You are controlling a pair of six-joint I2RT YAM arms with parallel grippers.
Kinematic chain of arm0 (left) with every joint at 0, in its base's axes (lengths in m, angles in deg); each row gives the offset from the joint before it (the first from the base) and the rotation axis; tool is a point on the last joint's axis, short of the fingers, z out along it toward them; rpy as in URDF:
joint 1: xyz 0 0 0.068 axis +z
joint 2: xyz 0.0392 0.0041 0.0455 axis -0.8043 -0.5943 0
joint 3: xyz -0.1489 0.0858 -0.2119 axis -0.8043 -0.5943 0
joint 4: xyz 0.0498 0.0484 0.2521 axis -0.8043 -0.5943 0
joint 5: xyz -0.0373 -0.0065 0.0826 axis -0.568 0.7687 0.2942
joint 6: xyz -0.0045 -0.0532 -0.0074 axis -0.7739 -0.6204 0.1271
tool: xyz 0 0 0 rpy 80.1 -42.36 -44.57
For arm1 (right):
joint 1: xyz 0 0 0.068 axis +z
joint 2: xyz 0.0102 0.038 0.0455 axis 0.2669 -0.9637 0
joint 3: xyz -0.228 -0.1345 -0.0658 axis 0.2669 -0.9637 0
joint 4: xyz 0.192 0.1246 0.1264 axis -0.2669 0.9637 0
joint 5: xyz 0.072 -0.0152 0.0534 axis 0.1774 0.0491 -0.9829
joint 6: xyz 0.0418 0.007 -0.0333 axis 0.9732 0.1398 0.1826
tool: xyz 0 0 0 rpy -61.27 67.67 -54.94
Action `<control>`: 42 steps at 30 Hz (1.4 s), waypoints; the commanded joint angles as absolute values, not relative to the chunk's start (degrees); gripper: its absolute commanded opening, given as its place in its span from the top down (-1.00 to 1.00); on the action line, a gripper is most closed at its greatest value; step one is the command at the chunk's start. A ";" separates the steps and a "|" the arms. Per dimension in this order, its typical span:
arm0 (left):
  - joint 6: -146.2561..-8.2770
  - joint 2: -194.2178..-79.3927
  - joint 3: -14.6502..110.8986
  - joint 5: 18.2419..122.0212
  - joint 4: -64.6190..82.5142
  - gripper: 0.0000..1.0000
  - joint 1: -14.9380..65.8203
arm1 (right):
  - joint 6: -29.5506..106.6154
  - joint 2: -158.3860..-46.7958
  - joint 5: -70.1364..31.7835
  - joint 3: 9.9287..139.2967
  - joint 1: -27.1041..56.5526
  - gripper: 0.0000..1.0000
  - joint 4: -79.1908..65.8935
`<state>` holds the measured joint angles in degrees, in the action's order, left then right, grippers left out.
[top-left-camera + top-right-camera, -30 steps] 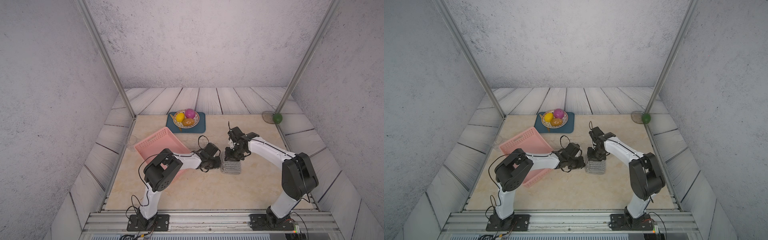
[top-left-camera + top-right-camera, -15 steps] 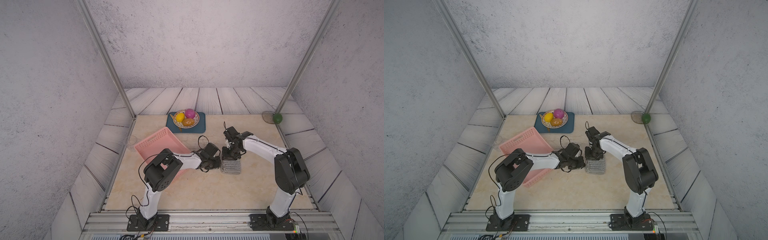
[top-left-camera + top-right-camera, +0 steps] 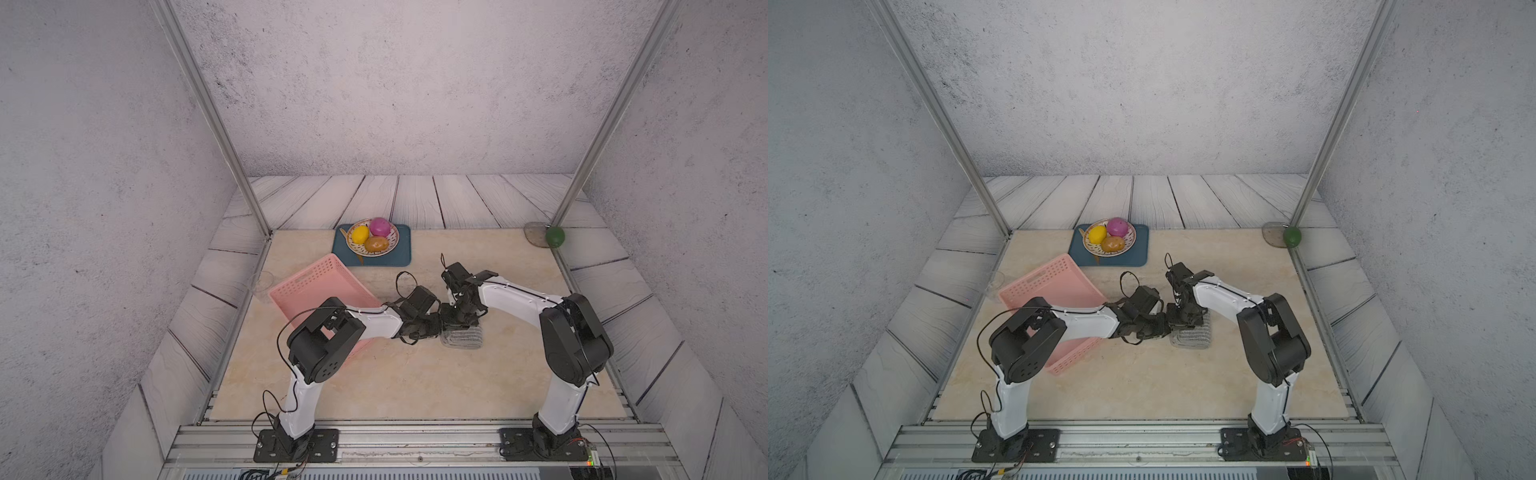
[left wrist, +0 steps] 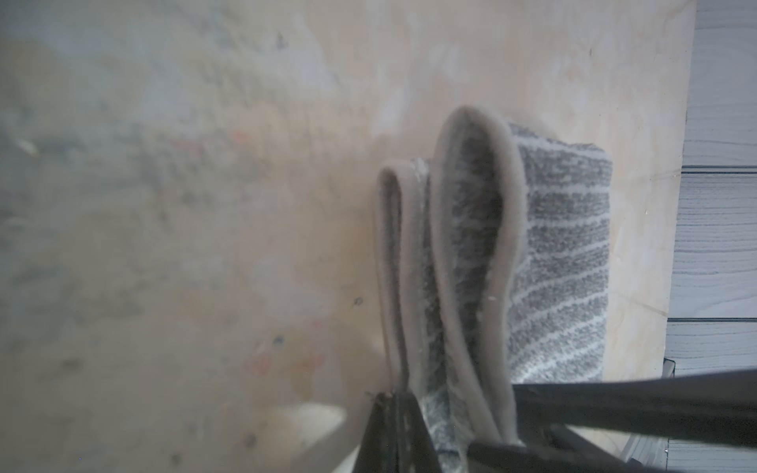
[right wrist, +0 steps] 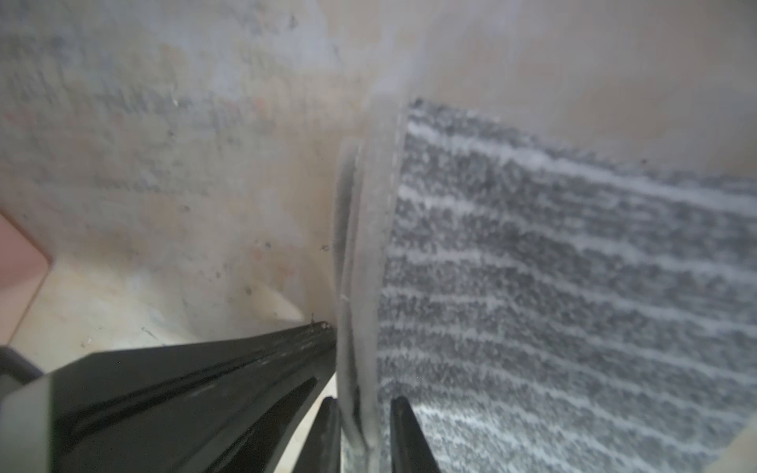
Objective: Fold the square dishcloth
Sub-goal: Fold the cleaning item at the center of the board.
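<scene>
The square dishcloth (image 3: 463,338) (image 3: 1192,338), grey with thin white stripes, lies folded in layers mid-table. My two grippers meet at its left far edge. The left gripper (image 3: 437,326) (image 4: 395,409) reaches in low from the left and is shut, with the hem of a lower fold (image 4: 389,266) running into its tips. A looser upper fold (image 4: 475,229) bulges open beside it. The right gripper (image 3: 456,319) (image 5: 364,434) points down, its jaws closed on the stacked hems (image 5: 360,266) of the dishcloth. In the top views the cloth's far part is hidden under the grippers.
A pink perforated basket (image 3: 316,286) (image 3: 1050,282) sits under the left arm. A plate of fruit (image 3: 372,237) on a blue tray (image 3: 401,255) stands at the back. A green ball (image 3: 555,236) rests in the back right corner, and a clear glass (image 3: 262,282) by the basket.
The right gripper shifted slightly left along the cloth's edge and its jaws narrowed onto the hems. The left arm and the cloth have stayed put.
</scene>
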<state>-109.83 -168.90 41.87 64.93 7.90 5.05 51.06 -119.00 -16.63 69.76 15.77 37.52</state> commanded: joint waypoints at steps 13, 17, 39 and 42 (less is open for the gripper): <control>-110.28 -169.29 40.29 65.22 6.33 1.00 5.46 | 49.89 -116.19 -18.49 67.22 16.12 1.00 39.02; -110.26 -169.38 40.26 65.16 6.42 1.00 5.55 | 49.84 -116.33 -18.43 67.16 16.16 1.00 39.04; -110.35 -169.83 40.32 64.78 6.44 1.00 5.90 | 49.18 -114.50 -19.57 66.01 16.15 1.00 39.57; -110.39 -169.83 40.32 64.79 6.49 1.00 5.90 | 49.18 -115.20 -19.89 65.72 16.12 1.00 39.27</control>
<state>-110.46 -168.90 41.50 64.30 8.67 5.53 49.66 -114.80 -19.10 66.41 15.92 38.81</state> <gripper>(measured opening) 0.080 0.047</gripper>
